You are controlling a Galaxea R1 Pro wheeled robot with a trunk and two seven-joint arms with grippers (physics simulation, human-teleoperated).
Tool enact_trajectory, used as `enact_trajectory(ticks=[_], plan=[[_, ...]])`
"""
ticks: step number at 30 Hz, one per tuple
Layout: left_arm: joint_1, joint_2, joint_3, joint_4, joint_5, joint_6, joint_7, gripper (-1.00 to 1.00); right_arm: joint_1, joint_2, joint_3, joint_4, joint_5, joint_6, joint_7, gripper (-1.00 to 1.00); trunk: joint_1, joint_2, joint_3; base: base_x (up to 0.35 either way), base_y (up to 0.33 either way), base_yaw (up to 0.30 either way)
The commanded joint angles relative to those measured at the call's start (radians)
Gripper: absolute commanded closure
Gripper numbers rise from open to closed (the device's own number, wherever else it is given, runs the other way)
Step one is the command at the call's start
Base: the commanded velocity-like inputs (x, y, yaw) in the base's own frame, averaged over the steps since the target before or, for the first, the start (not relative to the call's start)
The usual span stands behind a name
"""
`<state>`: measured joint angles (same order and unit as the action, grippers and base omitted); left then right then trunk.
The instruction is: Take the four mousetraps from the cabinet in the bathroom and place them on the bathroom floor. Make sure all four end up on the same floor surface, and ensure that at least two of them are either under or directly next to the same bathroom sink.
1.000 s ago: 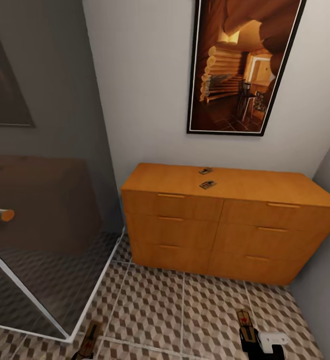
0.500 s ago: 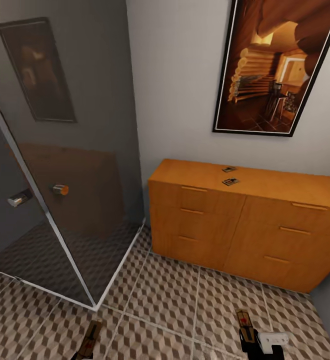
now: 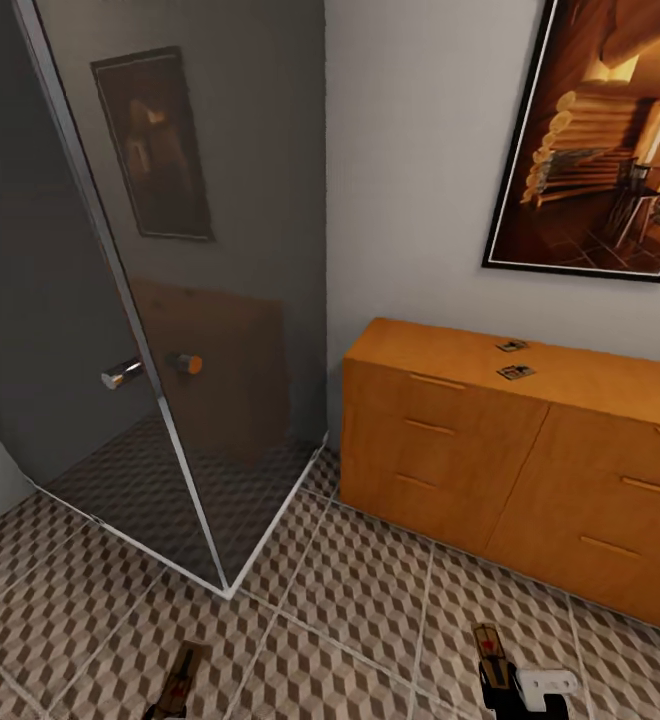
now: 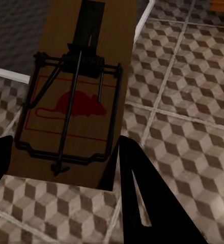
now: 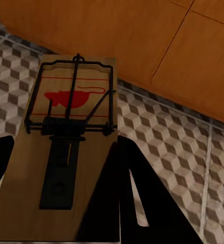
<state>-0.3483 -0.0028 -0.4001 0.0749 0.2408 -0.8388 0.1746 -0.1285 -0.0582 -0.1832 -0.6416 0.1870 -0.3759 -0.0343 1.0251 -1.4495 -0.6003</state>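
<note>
Far to my left stands a dark glass shower screen (image 3: 170, 300), its corner post meeting the bathroom floor (image 3: 350, 590) just ahead of me. Low at the near left, my left claw (image 4: 61, 157) is clamped on a mousetrap (image 4: 79, 96), the dark fingers pressing both long edges of the board; its long axis runs straight out along the claw, the red mouse mark between spring and bar, patterned tiles below it. At the near right, my right claw (image 5: 61, 152) grips a second mousetrap (image 5: 66, 147) the same way, board pointing away from me toward the drawer fronts of the cabinet (image 3: 530, 470). Further right and farther off, two more mousetraps lie on the cabinet's flat top, one (image 3: 516, 372) nearer its front edge and one (image 3: 511, 345) just behind it, close together but apart (too small here to read how they are turned). Both of my claws are full, so I judge that half the job is in hand and none is placed. The sink is what the coming move turns on, and I cannot tell which way it lies from either claw. Each held board already lies nearly flat over the tiles, so lowering it along its own length should set it down cleanly.
</note>
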Motion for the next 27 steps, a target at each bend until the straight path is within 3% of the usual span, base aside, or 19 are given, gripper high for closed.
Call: enact_trajectory(ticks=[1,9,27], plan=[[-0.001,0.0,-0.009,0.003,0.003,-0.004,0.006,1.0,0.0,0.0,-0.002,0.0,0.008,-0.003,-0.003,1.0,0.0,-0.001,-0.001,0.0,0.0,0.285],[-0.001,0.02,-0.009,0.003,0.002,0.007,0.003,1.0,0.0,0.0,-0.002,0.001,0.008,-0.004,-0.003,1.0,0.0,-0.001,-0.001,0.0,0.0,0.286],[-0.001,0.021,-0.009,0.003,0.002,0.008,0.002,1.0,0.0,0.001,-0.002,0.006,0.008,-0.005,-0.003,1.0,0.0,-0.001,-0.001,0.0,0.0,0.287]])
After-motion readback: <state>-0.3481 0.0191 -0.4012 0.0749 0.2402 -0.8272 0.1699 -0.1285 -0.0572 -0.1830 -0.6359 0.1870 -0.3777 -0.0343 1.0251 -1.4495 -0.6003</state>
